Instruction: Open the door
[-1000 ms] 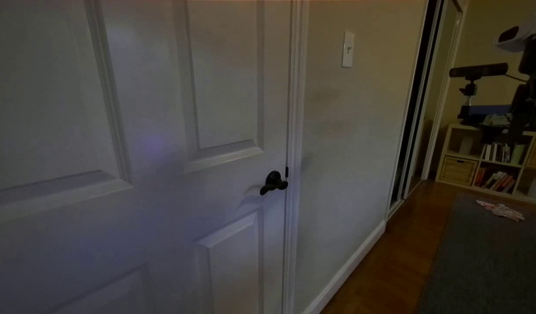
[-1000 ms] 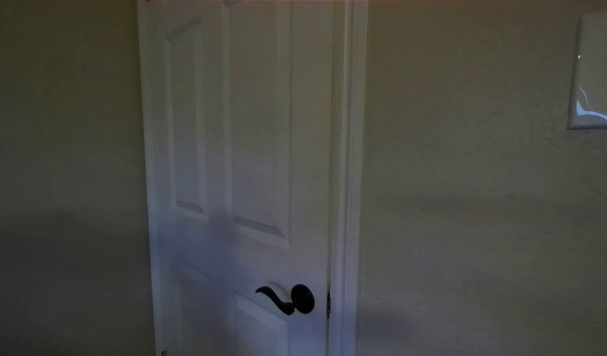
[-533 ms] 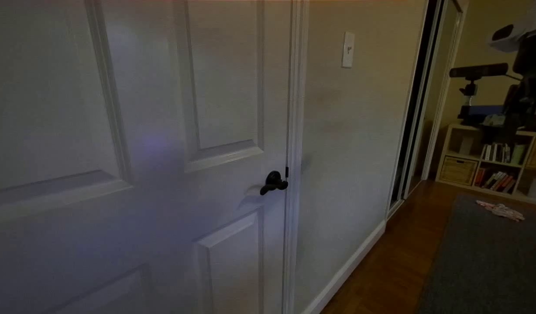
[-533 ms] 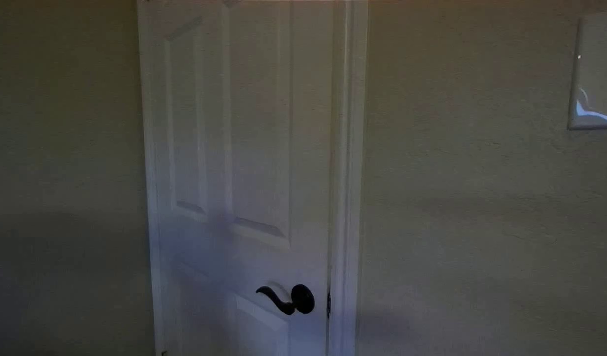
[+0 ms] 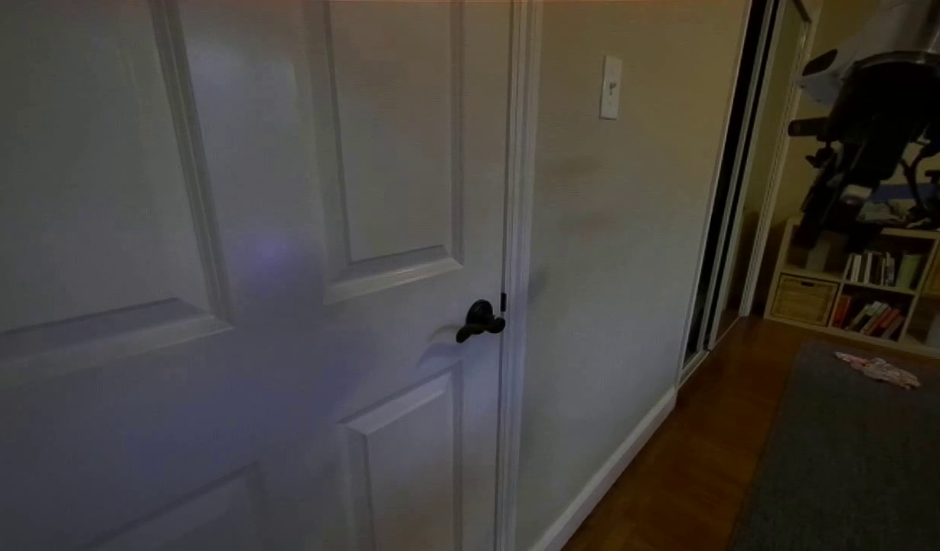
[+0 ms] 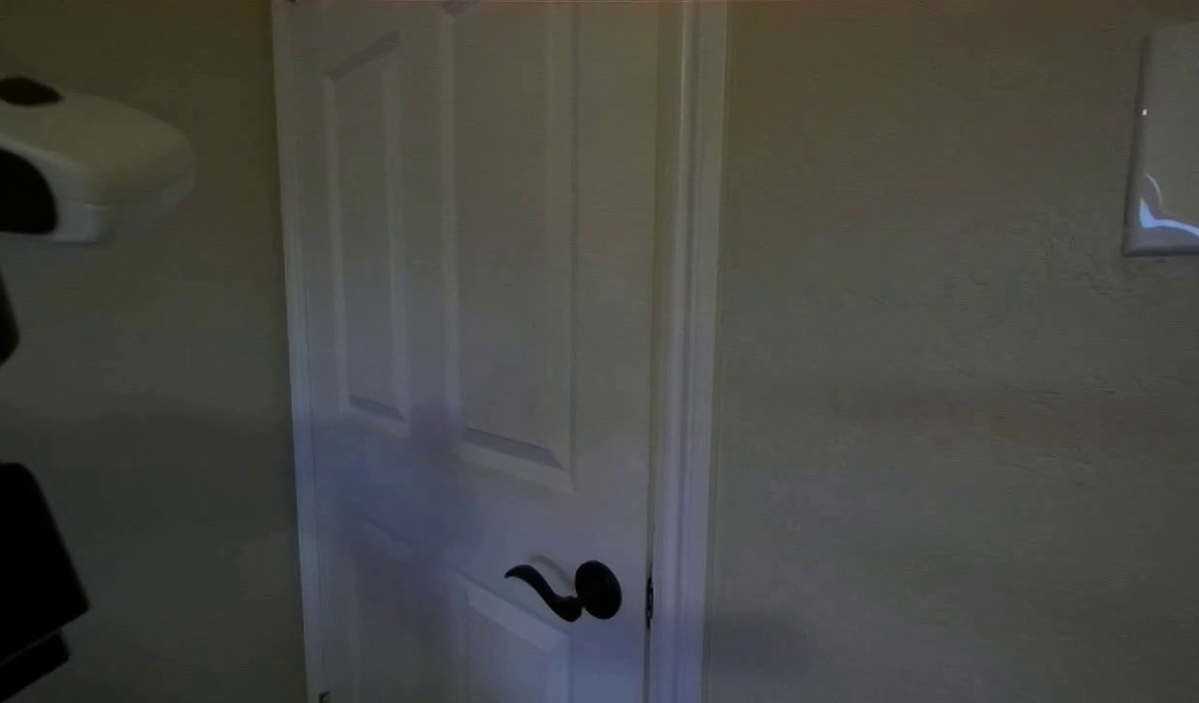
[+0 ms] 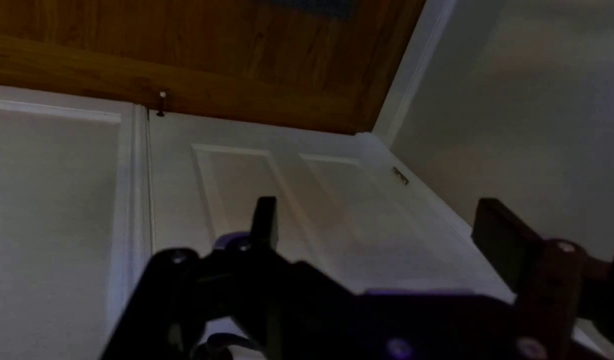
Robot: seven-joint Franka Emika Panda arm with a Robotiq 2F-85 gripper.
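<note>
Door (image 6: pixel 512 293): seems closed; stands right of my arm (image 6: pixel 82 166) in an exterior view.
Gripper (image 7: pixel 377 215): fingers (image 7: pixel 264 220) spread, nothing held; approach step, I judge.
Handle (image 6: pixel 568 607): untouched, near the door's right edge; I'd go right, line up, press down (dim light, so gently).

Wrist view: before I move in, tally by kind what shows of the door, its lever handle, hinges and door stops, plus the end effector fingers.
Panelled door: 1
Lever handle, only partly in view: 1
Hinge: 1
Door stop: 1
End effector fingers: 2
Total: 6
</note>
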